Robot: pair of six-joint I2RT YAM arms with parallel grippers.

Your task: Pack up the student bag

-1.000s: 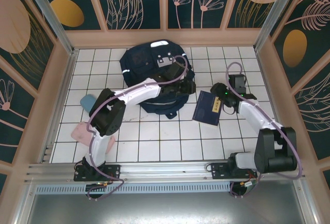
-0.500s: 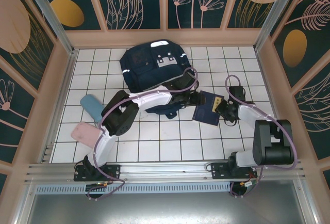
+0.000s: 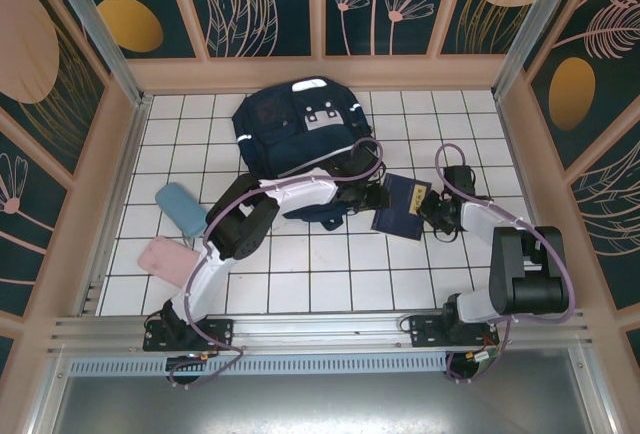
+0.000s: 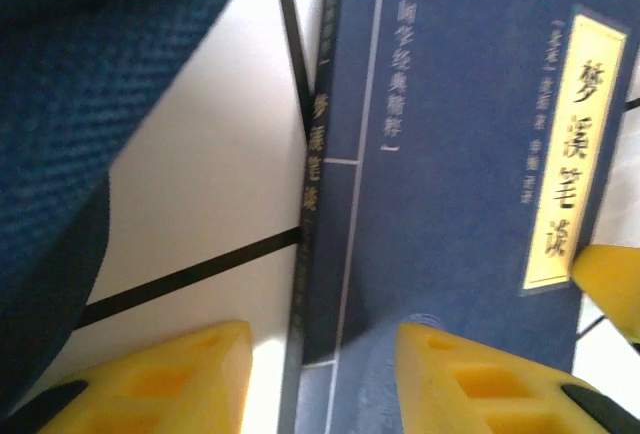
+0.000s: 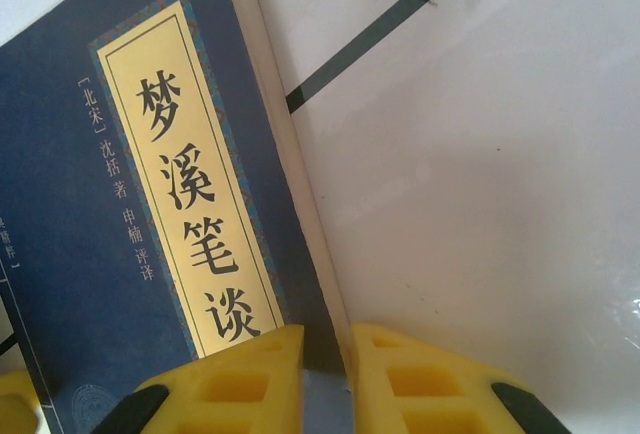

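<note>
The student bag (image 3: 298, 129) lies at the back of the tiled floor, navy with grey patches; its fabric (image 4: 80, 104) fills the left of the left wrist view. A small dark-blue book (image 3: 400, 208) with a yellow title label (image 5: 185, 184) lies flat to its right. My left gripper (image 3: 372, 197) is at the book's left edge, open, its yellow fingers straddling the spine (image 4: 312, 154): one over the tile, one over the cover. My right gripper (image 3: 432, 210) is at the book's right edge, its jaws (image 5: 325, 339) shut on the page edge.
A light-blue case (image 3: 181, 208) and a pink case (image 3: 165, 259) lie on the floor at the left. Patterned walls close the floor on three sides. White tiles (image 3: 330, 274) lie bare in front of the book.
My left gripper left the bag and came down to the book's spine, its jaws narrowing. My right gripper dropped to the book's right edge and closed on it.
</note>
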